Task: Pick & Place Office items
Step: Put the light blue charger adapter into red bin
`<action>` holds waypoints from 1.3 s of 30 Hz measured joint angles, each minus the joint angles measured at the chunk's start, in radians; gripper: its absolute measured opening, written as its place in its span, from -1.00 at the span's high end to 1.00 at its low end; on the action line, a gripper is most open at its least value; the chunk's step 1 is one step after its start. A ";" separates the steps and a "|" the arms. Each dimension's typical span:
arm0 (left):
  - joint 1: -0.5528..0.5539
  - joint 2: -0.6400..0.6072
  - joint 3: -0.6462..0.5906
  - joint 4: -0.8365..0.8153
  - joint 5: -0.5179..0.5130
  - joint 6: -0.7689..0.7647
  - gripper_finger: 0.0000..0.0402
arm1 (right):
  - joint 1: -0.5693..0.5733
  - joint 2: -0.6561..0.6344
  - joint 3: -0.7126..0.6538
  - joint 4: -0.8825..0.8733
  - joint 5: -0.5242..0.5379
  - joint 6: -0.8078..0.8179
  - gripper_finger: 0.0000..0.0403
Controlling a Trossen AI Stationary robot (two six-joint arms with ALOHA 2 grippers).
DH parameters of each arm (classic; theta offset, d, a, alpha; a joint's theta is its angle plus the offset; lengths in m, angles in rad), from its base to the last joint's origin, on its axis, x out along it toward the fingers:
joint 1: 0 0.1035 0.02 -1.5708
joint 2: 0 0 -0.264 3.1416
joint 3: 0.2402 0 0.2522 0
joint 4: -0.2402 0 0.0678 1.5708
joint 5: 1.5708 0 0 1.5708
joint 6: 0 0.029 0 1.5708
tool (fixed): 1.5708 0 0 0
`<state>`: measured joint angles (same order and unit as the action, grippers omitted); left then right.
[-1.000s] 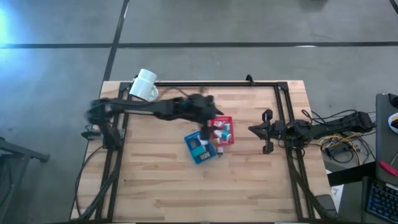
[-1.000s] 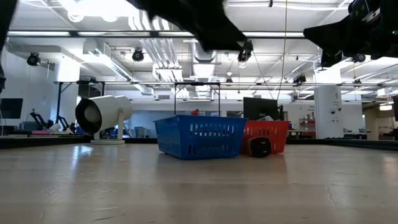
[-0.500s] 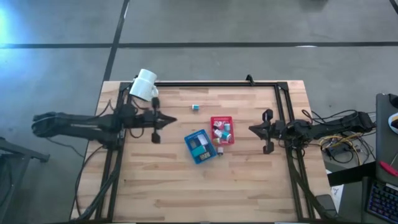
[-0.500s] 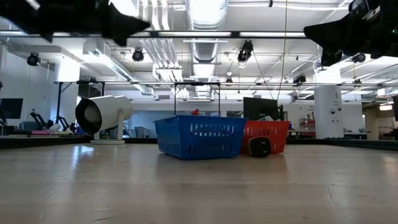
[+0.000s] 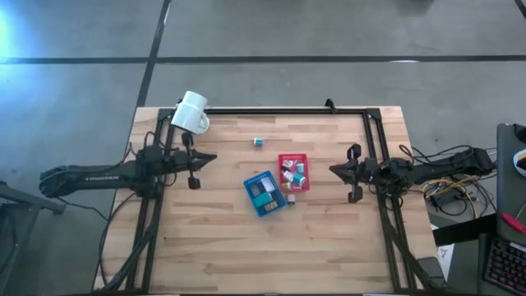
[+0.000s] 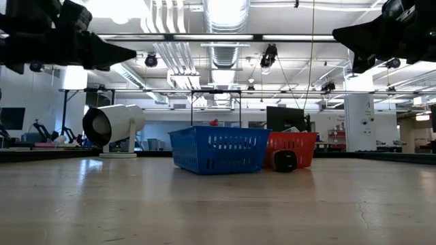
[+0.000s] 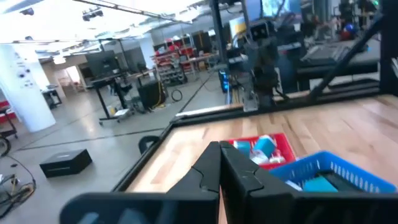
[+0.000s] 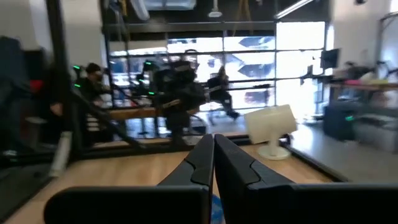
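The office items lie as small white, teal and green pieces in the red tray (image 5: 293,173) and the blue tray (image 5: 264,194) at the table's middle. One teal-and-white block (image 5: 258,142) rests alone on the wood farther back. A small dark piece (image 5: 290,198) sits by the blue tray's right side. My left gripper (image 5: 211,156) hangs shut above the table's left part, pointing at the trays, with nothing in it. My right gripper (image 5: 332,170) hangs shut right of the red tray, also with nothing in it.
A white drum-shaped object stands on a foot at the far left corner. A black frame (image 5: 329,108) runs along the table's far edge and both sides. The near half of the table (image 5: 271,255) is bare wood.
My left arm has drawn back from above the two trays toward the table's left edge and now hangs over the left side. The trays have stayed in place. The lone teal-and-white block behind them, covered by the arm before, now shows.
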<state>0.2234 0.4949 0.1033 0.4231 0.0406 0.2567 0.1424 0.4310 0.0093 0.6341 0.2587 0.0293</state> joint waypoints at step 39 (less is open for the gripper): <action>0.013 -0.160 -0.016 -0.059 -0.287 -0.136 0.99 | -0.028 -0.172 0.000 -0.346 0.055 -0.030 0.96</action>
<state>0.2366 0.3345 0.0869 0.3645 -0.2466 0.1207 0.1149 0.2588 0.0093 0.2878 0.3138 -0.0011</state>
